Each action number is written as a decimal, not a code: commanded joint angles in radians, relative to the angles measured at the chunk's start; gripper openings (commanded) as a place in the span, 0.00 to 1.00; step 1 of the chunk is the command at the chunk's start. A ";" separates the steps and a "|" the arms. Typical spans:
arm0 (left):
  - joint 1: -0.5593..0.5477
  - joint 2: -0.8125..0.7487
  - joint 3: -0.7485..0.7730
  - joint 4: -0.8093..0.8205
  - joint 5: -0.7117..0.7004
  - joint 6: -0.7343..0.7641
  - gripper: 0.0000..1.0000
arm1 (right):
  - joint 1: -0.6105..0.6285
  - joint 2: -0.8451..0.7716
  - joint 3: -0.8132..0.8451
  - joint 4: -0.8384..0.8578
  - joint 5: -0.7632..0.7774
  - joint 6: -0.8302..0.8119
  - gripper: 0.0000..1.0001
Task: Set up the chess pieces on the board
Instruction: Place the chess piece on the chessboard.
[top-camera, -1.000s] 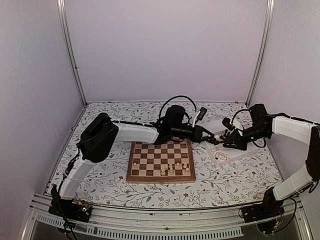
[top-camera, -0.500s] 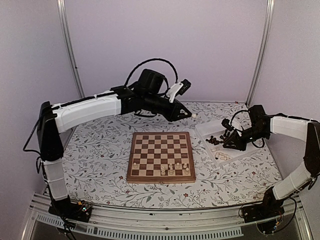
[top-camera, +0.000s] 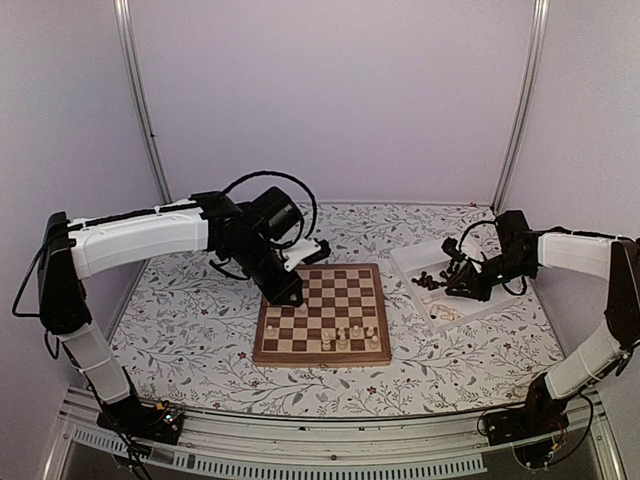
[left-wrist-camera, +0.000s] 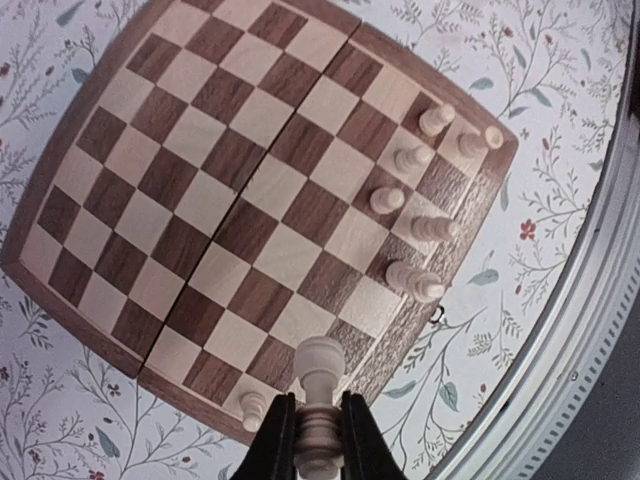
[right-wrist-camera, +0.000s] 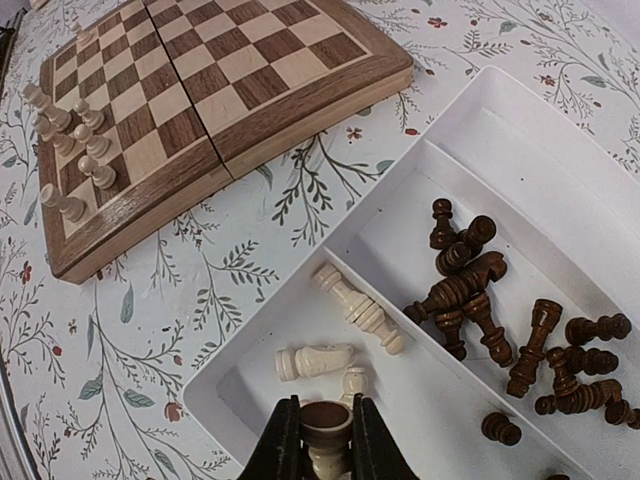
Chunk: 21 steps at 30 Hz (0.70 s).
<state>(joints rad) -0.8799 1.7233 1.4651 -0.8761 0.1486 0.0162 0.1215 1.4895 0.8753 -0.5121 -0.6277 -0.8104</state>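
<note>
The board (top-camera: 310, 318) lies at the table's middle, with several cream chess pieces (top-camera: 343, 340) standing near its front right corner. My left gripper (top-camera: 292, 293) hovers over the board's left edge (left-wrist-camera: 250, 180), shut on a cream piece (left-wrist-camera: 320, 368) that stands out past its fingertips. One more cream piece (left-wrist-camera: 252, 406) stands on the board just beside those fingers. My right gripper (right-wrist-camera: 325, 432) hangs over the white tray (right-wrist-camera: 520, 130), shut on a cream piece (right-wrist-camera: 326, 425) whose brown felt base faces the camera.
The tray (top-camera: 420, 258) sits right of the board. One compartment holds several dark pieces (right-wrist-camera: 470, 290) in a heap; the other holds cream pieces (right-wrist-camera: 315, 360) lying flat. An aluminium rail (top-camera: 330, 440) runs along the table's front edge.
My left arm lifted away from the tray, swung high over the back of the table, then came down at the board's left side with the cream piece. The right arm stayed put.
</note>
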 joint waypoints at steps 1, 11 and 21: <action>-0.030 0.001 -0.030 -0.070 -0.009 0.003 0.05 | -0.001 0.009 -0.016 0.023 0.017 -0.004 0.12; -0.095 0.031 -0.115 0.032 -0.005 -0.013 0.05 | 0.010 -0.030 -0.022 0.030 0.030 0.003 0.12; -0.119 0.097 -0.082 0.044 -0.037 -0.041 0.05 | 0.019 -0.043 -0.024 0.027 0.029 0.010 0.13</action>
<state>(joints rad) -0.9894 1.7897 1.3586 -0.8490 0.1280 -0.0086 0.1322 1.4693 0.8627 -0.4961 -0.6003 -0.8074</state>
